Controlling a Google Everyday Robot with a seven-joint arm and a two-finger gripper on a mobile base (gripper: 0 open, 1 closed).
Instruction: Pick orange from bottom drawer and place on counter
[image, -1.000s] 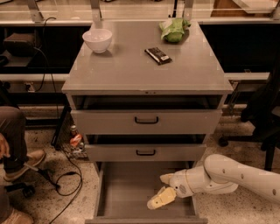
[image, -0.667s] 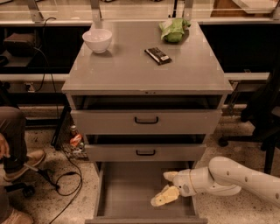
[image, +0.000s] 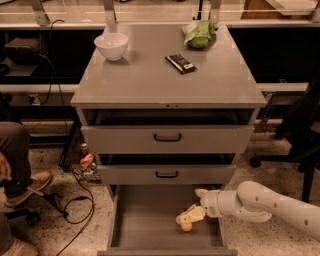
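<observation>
The orange (image: 186, 227) is small and round and lies on the floor of the bottom drawer (image: 145, 220), which is pulled out, right of its middle. My gripper (image: 194, 205) reaches into the drawer from the right on a white arm. Its fingers are spread apart and hold nothing. The lower fingertip (image: 185, 217) sits just above the orange, close to it or touching it. The counter (image: 150, 75) is the grey cabinet top above.
On the counter stand a white bowl (image: 111, 45), a green bag (image: 199, 34) and a dark bar (image: 180, 63). The two upper drawers (image: 167, 137) are slightly open. A seated person's leg (image: 15, 160) and cables (image: 75, 200) are at the left, a chair base (image: 300, 165) at the right.
My gripper has lowered and shifted right inside the bottom drawer. The orange now shows just below the lower fingertip, where it was hidden before.
</observation>
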